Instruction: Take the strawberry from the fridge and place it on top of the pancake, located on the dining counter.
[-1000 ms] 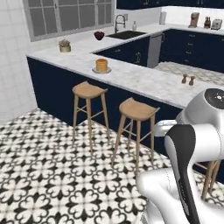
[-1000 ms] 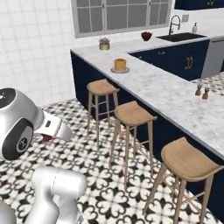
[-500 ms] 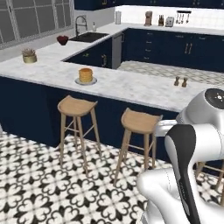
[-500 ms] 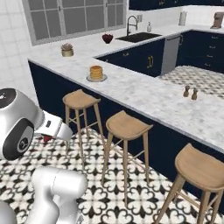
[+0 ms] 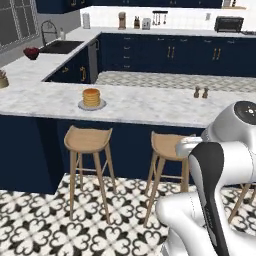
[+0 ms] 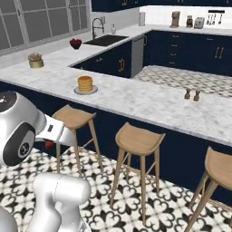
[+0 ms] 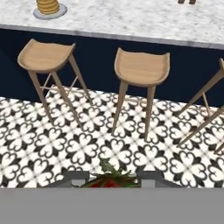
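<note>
Jaws pinching the strawberry (image 7: 109, 180) between both tips, pancake (image 7: 47, 6) well apart on dining counter (image 7: 131, 19)

The scene is lit evenly and brightly, with no single source of light to be made out. The marble surface (image 5: 150, 105) is rendered pale and matte, without glare. Only faint, soft shading is seen under the stools (image 6: 138, 138) on the patterned floor (image 7: 87, 144); hard shadows are not cast. A slight softness and coarse pixel grain are noticed throughout, most in the far cabinets (image 5: 200, 52). Straight edges are kept straight toward the borders.
</note>
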